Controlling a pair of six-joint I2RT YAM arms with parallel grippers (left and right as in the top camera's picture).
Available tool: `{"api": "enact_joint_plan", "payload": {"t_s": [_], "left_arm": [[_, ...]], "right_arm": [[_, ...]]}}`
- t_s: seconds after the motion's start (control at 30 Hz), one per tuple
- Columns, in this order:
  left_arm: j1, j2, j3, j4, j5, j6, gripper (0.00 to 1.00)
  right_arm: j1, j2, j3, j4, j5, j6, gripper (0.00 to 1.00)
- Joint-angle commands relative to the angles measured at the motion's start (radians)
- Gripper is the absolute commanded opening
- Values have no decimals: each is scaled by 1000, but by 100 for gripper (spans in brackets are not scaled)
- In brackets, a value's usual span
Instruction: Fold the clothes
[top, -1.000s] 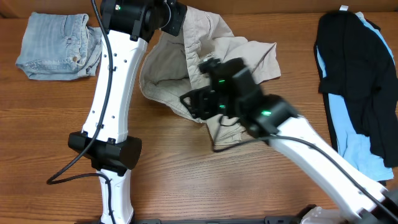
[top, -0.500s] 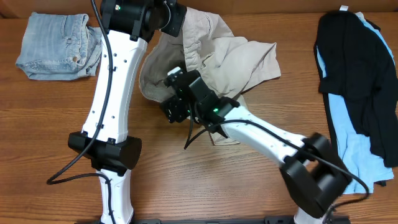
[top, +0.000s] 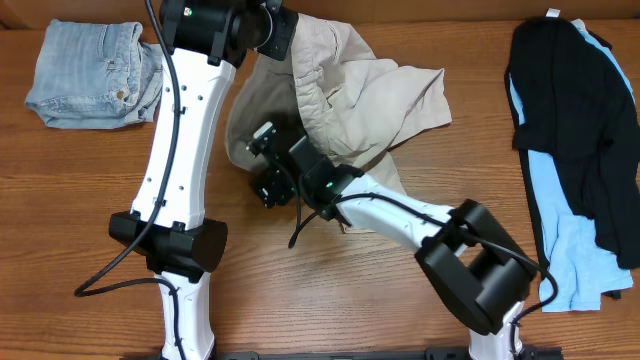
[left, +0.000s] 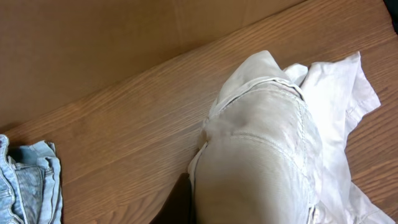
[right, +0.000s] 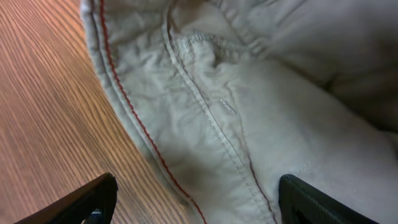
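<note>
The clothes, a pair of beige shorts (top: 370, 95), lie crumpled at the table's back middle. One end is lifted by my left gripper (top: 288, 38), which is shut on the fabric. In the left wrist view the shorts (left: 261, 155) fill the lower right and hide the fingers. My right gripper (top: 260, 162) is at the lower left edge of the shorts, open. In the right wrist view its two black fingertips (right: 93, 199) stand wide apart. The red-stitched hem of the shorts (right: 249, 112) lies between them on the wood.
Folded blue denim shorts (top: 95, 70) sit at the back left, also seen as denim shorts (left: 25, 186) in the left wrist view. Black and light-blue garments (top: 575, 130) lie along the right side. A brown wall (left: 93, 50) stands behind the table.
My right arm has swung left across the shorts to their lower left edge, and its jaws have opened wider. The left arm has held still with the fabric.
</note>
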Motion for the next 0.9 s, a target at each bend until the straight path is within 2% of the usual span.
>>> {"api": "enact_joint_plan", "payload": {"t_s": [0.0, 0.1, 0.27, 0.37, 0.53, 0.73, 0.87], "left_arm": [[6, -29, 39, 9, -6, -13, 4], [6, -29, 39, 8, -6, -13, 4], [11, -29, 39, 10, -14, -13, 4], [21, -29, 39, 10, -13, -21, 4], [72, -29, 57, 2, -9, -94, 4], [149, -31, 146, -56, -9, -151, 4], [176, -31, 237, -113, -10, -151, 4]], "right_arm": [[8, 55, -1, 16, 82, -18, 86], [8, 80, -1, 15, 184, 14, 74], [-2, 64, 3, -43, 263, 80, 36], [-5, 19, 19, -123, 263, 99, 21], [-5, -133, 45, -319, 262, 133, 18], [-23, -412, 105, -663, 259, 150, 15], [-63, -601, 177, -849, 259, 150, 8]]}}
